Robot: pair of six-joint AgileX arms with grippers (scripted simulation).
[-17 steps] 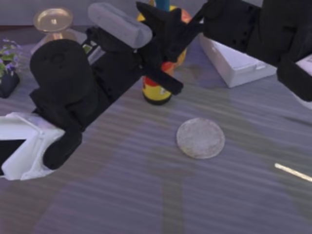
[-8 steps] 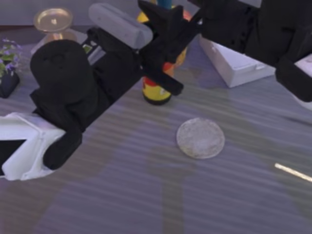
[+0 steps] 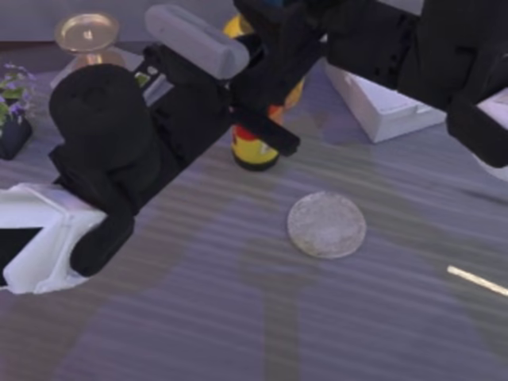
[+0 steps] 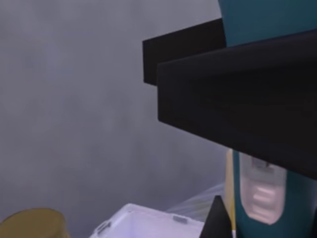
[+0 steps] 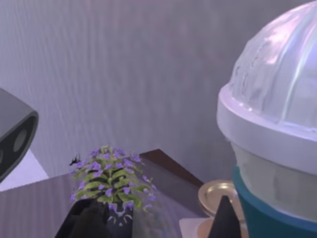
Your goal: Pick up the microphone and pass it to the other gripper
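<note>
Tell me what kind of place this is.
Likely a simulated tabletop test bench: a grey table strewn with unrelated props, such as a sauce bottle, a potted plant, a white box.

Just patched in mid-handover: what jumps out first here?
Both black arms meet at the top view's far middle, above the sauce bottle. The microphone stands out most: its teal handle fills the left wrist view behind black fingers, and its mesh head looms in the right wrist view. A round grey disc lies mid-table.
</note>
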